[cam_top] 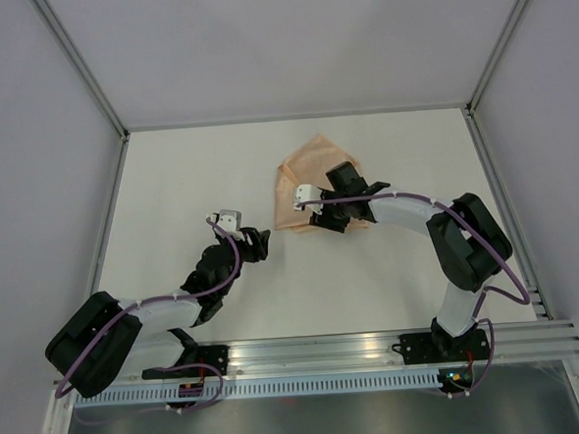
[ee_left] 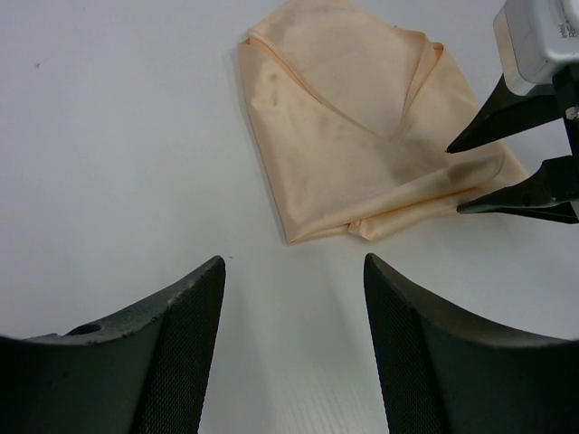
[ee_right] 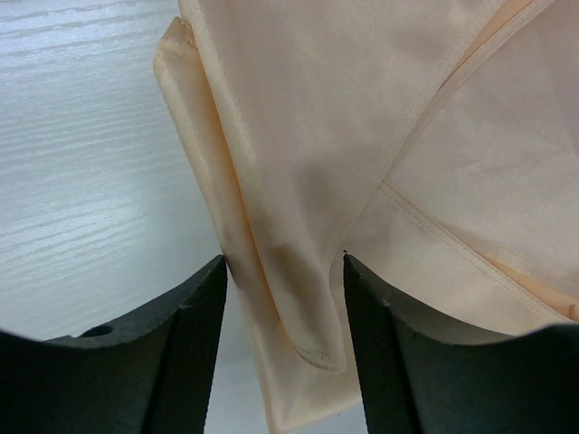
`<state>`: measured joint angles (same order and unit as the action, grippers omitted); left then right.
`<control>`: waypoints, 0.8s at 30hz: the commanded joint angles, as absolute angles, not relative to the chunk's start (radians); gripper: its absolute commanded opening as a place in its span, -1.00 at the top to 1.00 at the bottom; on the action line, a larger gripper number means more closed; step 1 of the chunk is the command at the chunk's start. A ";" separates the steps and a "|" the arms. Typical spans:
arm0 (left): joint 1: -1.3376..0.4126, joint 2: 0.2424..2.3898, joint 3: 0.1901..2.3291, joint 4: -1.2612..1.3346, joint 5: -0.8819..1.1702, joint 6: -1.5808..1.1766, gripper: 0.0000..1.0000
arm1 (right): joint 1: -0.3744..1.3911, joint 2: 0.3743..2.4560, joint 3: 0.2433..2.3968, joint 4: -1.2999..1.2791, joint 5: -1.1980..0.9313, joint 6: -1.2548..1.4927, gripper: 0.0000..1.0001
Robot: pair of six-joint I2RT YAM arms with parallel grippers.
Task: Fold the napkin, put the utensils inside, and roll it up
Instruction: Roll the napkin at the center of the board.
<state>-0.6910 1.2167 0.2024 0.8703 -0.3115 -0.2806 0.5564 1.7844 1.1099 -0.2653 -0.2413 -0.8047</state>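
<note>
The bare desk [cam_top: 179, 175] lies open left of and beyond the napkin [cam_top: 301, 167], so the cloth's left and far edges can be reached freely. The right hand [cam_top: 336, 202], jaws apart, and its forearm [cam_top: 407, 208] sit over the cloth's near right part and block that side. The left hand [cam_top: 255, 244], jaws spread and holding nothing, hovers near the napkin's near left corner, with a clear strip of desk between. The side walls [cam_top: 42, 193] and slanted frame posts [cam_top: 78, 58] hem in the desk
</note>
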 commanded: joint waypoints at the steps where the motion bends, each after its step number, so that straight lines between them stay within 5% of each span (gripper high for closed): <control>1: -0.687 1.215 0.196 0.933 -0.298 -0.316 -0.35 | 0.557 1.767 1.075 -0.213 -0.270 -0.784 -0.16; 24: -0.687 1.212 0.210 0.913 -0.284 -0.305 -0.35 | 0.606 1.832 0.988 -0.097 -0.181 -0.882 -0.15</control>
<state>-0.6903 1.2175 0.2024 0.8688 -0.3046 -0.2817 0.6044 1.7962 1.0039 -0.1123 -0.1944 -0.8539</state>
